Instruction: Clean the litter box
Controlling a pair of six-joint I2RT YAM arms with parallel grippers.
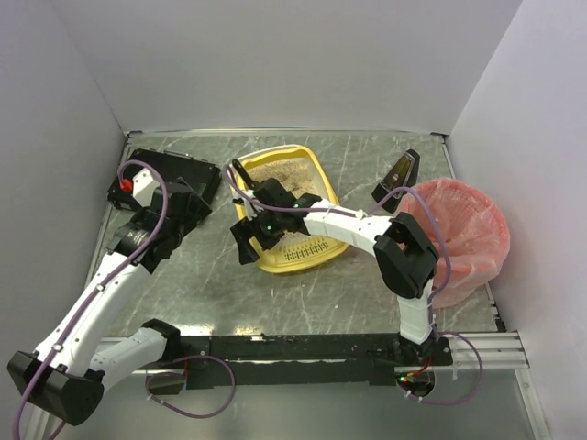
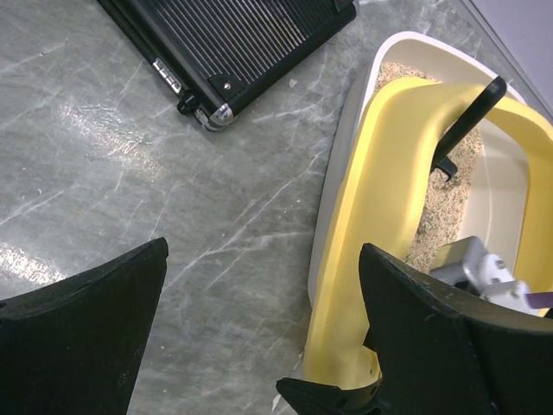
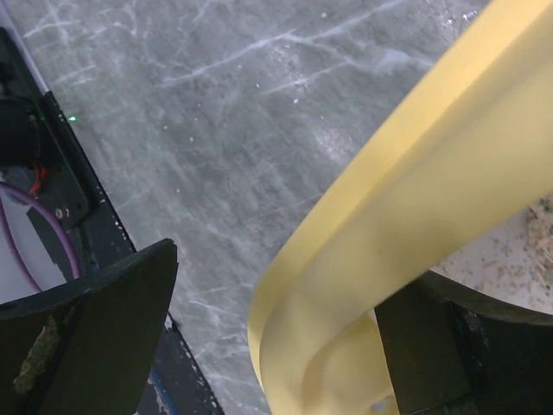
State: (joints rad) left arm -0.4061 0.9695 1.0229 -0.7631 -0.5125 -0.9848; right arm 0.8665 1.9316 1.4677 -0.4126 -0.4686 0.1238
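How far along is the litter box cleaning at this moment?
Barely begun. Done: nothing visible; beige litter lies in the litter box, with a black tool standing in it. In hand: the right gripper is open, straddling the box's left rim; the left gripper hangs open over the table beside it. Left: the whole clean-out, presumably into the pink-red bin.

Thing: litter box [image 1: 295, 258], a yellow plastic tray, rectangular with rounded corners and a broad rolled rim.
Contents: beige sandy litter [image 1: 280, 172], showing in the far half.
Near end: slotted rim.
Pose: flat, turned slightly askew.
Place: middle of the table [image 1: 367, 165], somewhat toward the back.
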